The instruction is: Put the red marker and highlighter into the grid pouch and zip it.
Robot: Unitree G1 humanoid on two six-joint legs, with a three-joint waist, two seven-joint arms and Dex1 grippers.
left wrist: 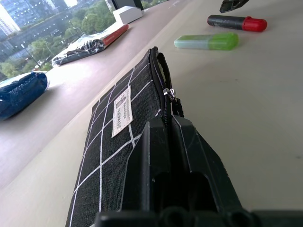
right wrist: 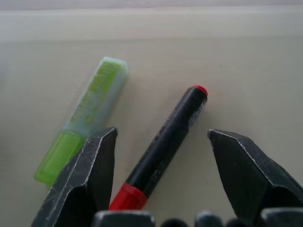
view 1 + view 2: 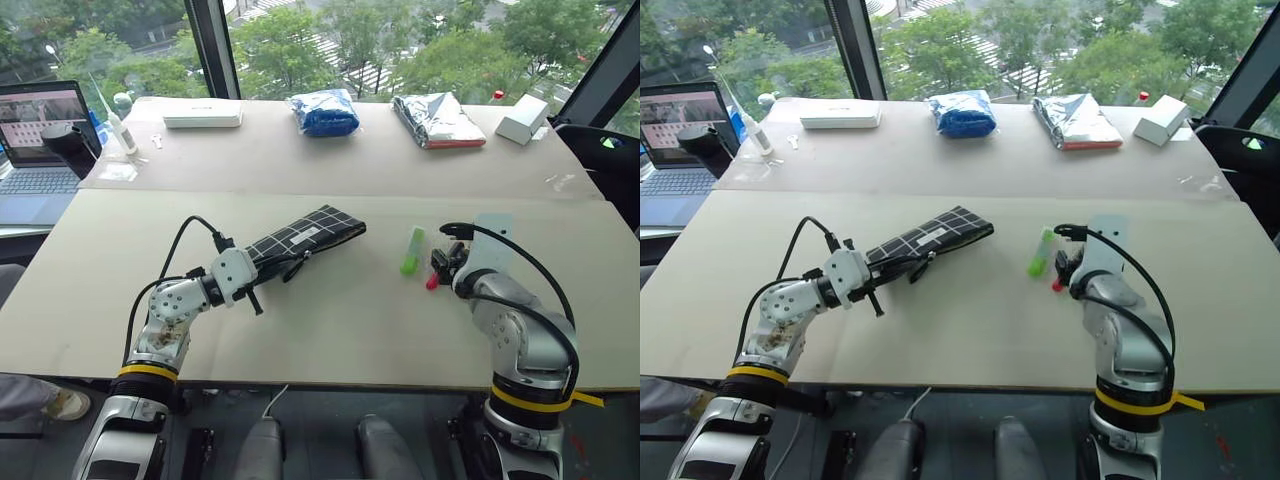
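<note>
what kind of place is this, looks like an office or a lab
Probably an upper-floor office or lab used as a robot test space. A large window looks down on treetops and a street, an open laptop sits at the table's far left corner, and a few items lie spread on the table as for a trial.

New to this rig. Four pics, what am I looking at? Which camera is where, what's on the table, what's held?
It is a humanoid robot with two arms, each ending in a two-finger tool. Two pictures come from its head, looking down over the table; the other two come from cameras on each wrist. The left tool is shut on the end of the grid pouch, which is held up off the table. The right tool is open, one finger on each side of the red marker, holding nothing. The highlighter lies beside the marker. Both pens are outside the pouch. At the far edge sit a blue bag, a silver bag and a laptop.
</note>
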